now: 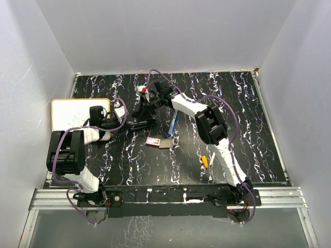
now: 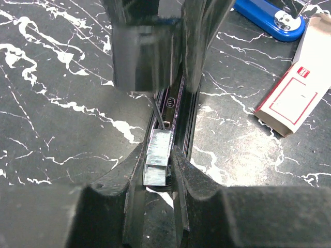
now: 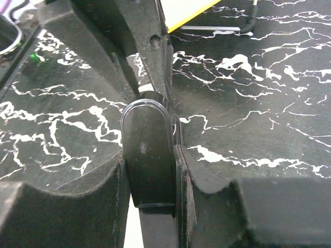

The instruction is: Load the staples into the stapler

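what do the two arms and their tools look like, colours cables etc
Both the left arm and right arm have white links with bulky black joint housings. A purple cable runs along each. The left tool and right tool have matte black, wedge-shaped fingers. A red spot is visible on the right tool.

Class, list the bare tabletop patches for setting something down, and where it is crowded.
Bare: right of the right arm, up to the table edge; near strip, robot-side of the staples box. Crowded: centre, around black stapler and blue stapler.
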`<act>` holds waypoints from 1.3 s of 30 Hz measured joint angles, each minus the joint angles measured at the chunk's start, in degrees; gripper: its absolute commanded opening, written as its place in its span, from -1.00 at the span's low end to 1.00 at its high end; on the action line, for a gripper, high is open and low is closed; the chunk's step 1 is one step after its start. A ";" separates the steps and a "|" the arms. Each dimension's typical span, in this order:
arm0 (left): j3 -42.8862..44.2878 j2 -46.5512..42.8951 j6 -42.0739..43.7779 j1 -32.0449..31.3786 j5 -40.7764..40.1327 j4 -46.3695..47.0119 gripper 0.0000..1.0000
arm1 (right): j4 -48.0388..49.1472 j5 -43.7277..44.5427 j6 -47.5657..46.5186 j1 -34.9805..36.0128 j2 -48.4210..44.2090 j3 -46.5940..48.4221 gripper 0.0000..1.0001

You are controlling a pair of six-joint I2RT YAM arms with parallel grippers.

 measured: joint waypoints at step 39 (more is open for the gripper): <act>0.90 0.00 -2.03 -0.15 -13.20 1.25 -1.00 | 5.88 1.03 -11.52 -17.77 -20.65 -34.93 -0.19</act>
